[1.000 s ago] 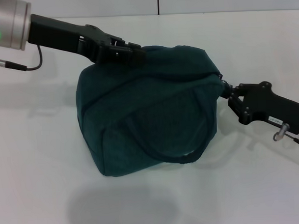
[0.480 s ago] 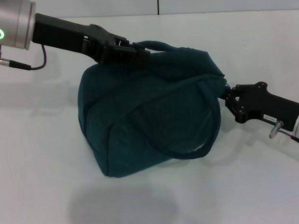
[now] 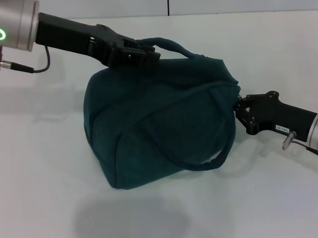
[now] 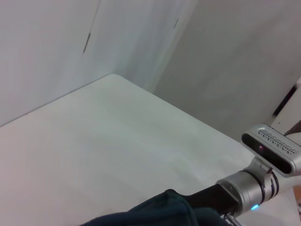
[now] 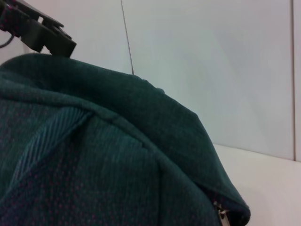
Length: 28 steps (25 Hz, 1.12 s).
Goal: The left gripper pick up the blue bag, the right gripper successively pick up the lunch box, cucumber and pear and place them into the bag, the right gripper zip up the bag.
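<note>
The blue bag (image 3: 159,124) bulges, its top closed, and rests tilted on the white table (image 3: 35,170). My left gripper (image 3: 142,52) is part open at the bag's upper handle at the top left, and the handle loop (image 3: 169,44) arches past it. At the bag's right corner my right gripper (image 3: 238,106) is closed on the zipper pull. The right wrist view shows the bag's fabric (image 5: 94,155), the zip's metal end (image 5: 220,217) and the left gripper (image 5: 44,35) far off. Lunch box, cucumber and pear are hidden.
The second handle (image 3: 213,161) droops across the bag's front. A white wall (image 3: 223,2) backs the table. In the left wrist view the right arm (image 4: 240,188) reaches in behind a fold of bag fabric (image 4: 155,214).
The right gripper has shifted left and slightly down along the bag's right corner. The upper handle loop has risen free beyond the left gripper.
</note>
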Each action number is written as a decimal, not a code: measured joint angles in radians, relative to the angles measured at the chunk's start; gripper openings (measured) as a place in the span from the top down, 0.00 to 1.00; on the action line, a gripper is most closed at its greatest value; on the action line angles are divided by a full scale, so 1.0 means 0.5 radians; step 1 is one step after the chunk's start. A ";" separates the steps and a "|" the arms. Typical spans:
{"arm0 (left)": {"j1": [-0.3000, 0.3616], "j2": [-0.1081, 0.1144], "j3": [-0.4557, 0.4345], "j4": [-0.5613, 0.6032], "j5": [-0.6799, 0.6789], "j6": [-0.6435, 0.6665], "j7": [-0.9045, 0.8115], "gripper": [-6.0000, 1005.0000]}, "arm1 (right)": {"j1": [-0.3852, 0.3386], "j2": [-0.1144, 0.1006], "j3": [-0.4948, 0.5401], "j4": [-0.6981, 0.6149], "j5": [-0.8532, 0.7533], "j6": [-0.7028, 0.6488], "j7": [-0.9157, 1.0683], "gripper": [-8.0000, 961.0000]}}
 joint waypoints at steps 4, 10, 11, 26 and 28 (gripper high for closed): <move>-0.002 0.000 -0.001 0.000 -0.015 -0.001 -0.002 0.75 | -0.031 0.000 0.014 -0.005 0.062 -0.091 -0.015 0.95; -0.013 -0.026 0.002 0.000 -0.023 0.001 -0.008 0.75 | -0.115 -0.013 0.021 -0.037 0.180 -0.291 -0.072 0.95; -0.019 -0.032 0.002 -0.002 -0.023 0.001 -0.008 0.75 | -0.128 -0.015 0.023 -0.052 0.183 -0.293 -0.075 0.95; -0.154 -0.114 0.057 -0.002 -0.006 -0.168 0.011 0.75 | -0.160 -0.018 0.022 -0.043 0.170 -0.305 -0.098 0.95; -0.158 -0.116 0.078 0.015 0.002 -0.233 0.020 0.62 | -0.161 -0.017 0.023 -0.043 0.171 -0.305 -0.100 0.95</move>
